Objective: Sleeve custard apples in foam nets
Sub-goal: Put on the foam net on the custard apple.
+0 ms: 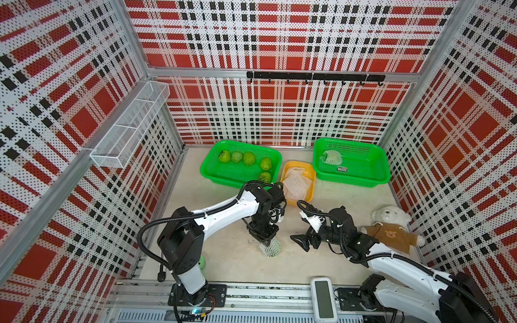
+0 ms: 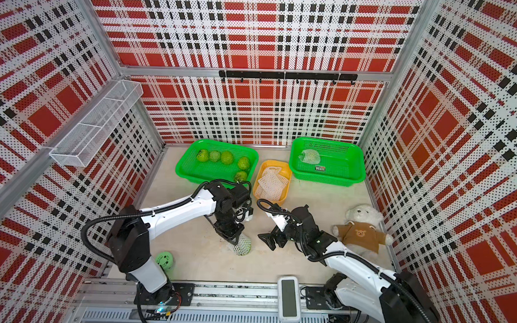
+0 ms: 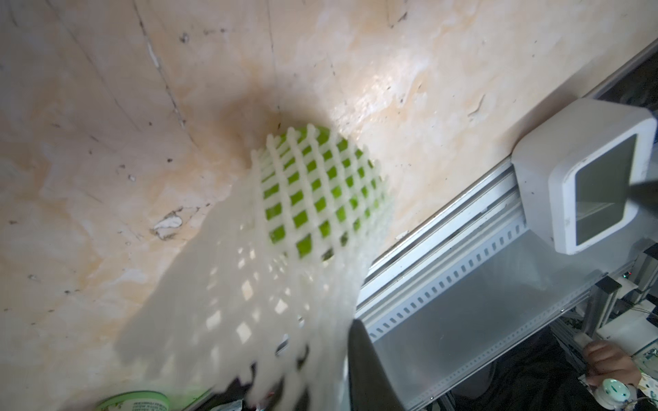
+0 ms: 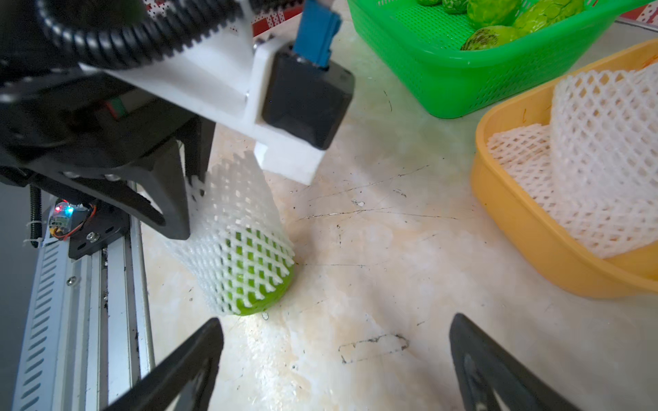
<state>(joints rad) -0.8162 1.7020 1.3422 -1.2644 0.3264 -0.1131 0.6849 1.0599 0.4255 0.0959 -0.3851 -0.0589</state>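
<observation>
Round green custard apple (image 4: 265, 286) on marbled tabletop (image 4: 374, 249), sleeved in white diamond-mesh foam net (image 4: 235, 213), tapering upward. Left gripper (image 1: 264, 241) at net top, grip unclear; right gripper (image 4: 336, 322) splayed wide, empty.

Table (image 1: 233, 265) holds green baskets (image 1: 221, 181) (image 1: 351, 178), yellow tray (image 4: 516, 235), bear (image 1: 392, 229), netted fruit (image 1: 271, 248), possibly a ball (image 2: 164, 259).

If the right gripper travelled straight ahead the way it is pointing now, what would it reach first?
Most likely the netted custard apple on the table, a little off the centre line between the open fingers of the right gripper; depth is unclear.
</observation>
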